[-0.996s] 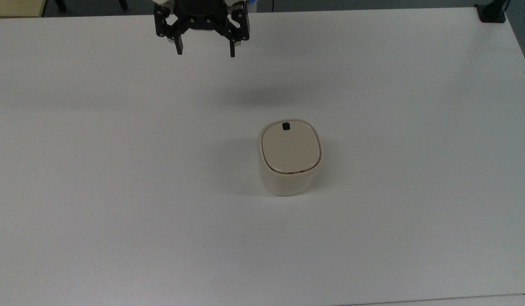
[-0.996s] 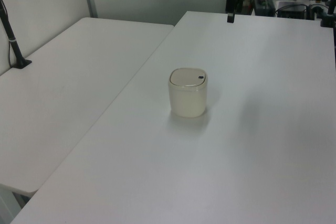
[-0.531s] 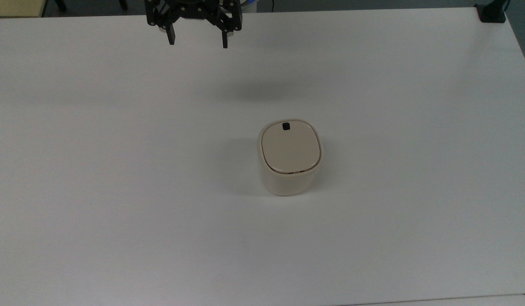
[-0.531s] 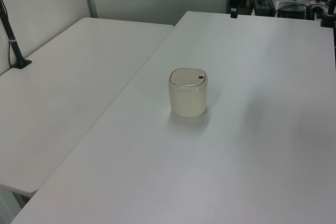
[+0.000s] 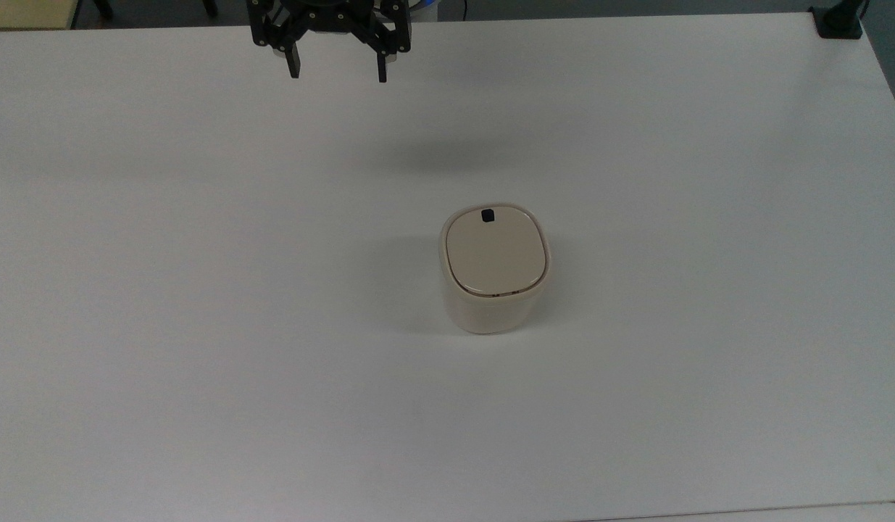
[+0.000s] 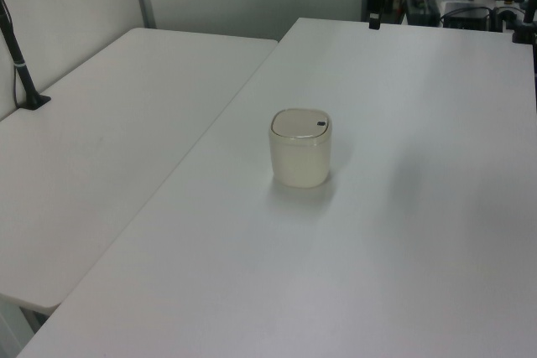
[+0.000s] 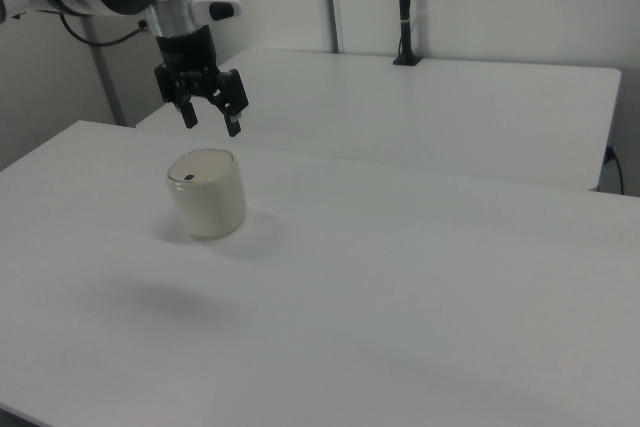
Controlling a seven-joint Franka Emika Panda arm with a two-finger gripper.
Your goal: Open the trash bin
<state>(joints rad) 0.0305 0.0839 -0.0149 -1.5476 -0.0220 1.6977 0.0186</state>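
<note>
While trash bin lid stays closed, pincer hangs wide apart, unmoved since 0.5 s ago.

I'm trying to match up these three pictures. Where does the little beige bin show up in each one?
Top view: the bin sits just right of centre on the white table.
Left view: slightly above the middle of the picture.
Right view: at the left, below the gripper.
Shared landmark: the small black button on the bin's closed lid.
</note>
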